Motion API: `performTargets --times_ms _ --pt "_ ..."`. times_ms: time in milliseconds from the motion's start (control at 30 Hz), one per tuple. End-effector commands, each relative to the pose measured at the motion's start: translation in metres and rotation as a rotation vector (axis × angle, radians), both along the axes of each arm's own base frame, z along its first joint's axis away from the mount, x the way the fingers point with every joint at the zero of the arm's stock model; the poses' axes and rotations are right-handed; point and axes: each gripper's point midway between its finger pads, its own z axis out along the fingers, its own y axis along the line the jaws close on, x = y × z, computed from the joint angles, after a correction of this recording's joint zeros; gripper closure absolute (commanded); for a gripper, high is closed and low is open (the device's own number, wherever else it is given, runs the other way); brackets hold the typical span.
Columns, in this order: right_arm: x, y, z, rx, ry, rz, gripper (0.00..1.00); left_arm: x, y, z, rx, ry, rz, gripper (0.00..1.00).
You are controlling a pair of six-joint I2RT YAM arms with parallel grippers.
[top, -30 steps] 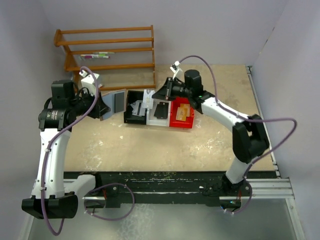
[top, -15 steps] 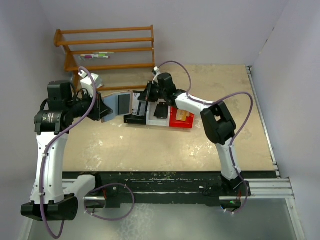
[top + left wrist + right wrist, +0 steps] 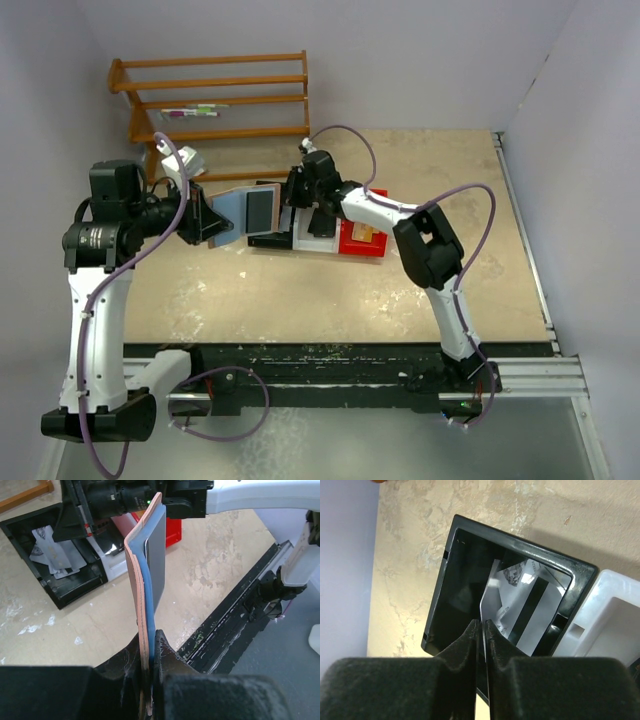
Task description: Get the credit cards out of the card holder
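My left gripper is shut on the left edge of the card holder, a pinkish-brown wallet with blue lining held up, open, above the table. A grey credit card sits in its pocket. Just right of the holder, my right gripper hangs over the black bin. Its jaws are almost together, with the edge of a white credit card with a black stripe between them.
More pale cards lie in the black bin. A white bin and a red bin stand in a row to its right. A wooden rack stands at the back left. The table's front rail runs below the holder.
My right arm has moved down and slightly left over the black bin, carrying a card. My left gripper has shifted the holder slightly right.
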Motion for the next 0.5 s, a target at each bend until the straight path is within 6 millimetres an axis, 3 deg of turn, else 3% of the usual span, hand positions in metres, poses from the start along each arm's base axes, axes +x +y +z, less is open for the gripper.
performTargets --times_ms 0,100,233,367,467 --pt "0.011 0.001 0.043 -0.004 -0.107 -0.019 0.83 -0.016 -0.013 0.034 -0.058 -0.091 -0.092 0.95" --pt "0.01 -0.002 0.048 -0.018 -0.112 -0.023 0.74 -0.024 -0.017 0.041 -0.07 -0.105 -0.129 0.94" --pt "0.003 -0.006 0.071 -0.01 -0.144 -0.017 0.67 -0.027 -0.019 0.044 -0.075 -0.108 -0.162 0.94" --pt "-0.01 -0.014 0.119 0.028 -0.211 0.004 0.51 -0.023 -0.02 0.047 -0.084 -0.098 -0.173 0.95" --pt "-0.035 -0.022 0.165 0.086 -0.275 0.062 0.37 -0.024 -0.024 0.051 -0.109 -0.096 -0.192 0.96"
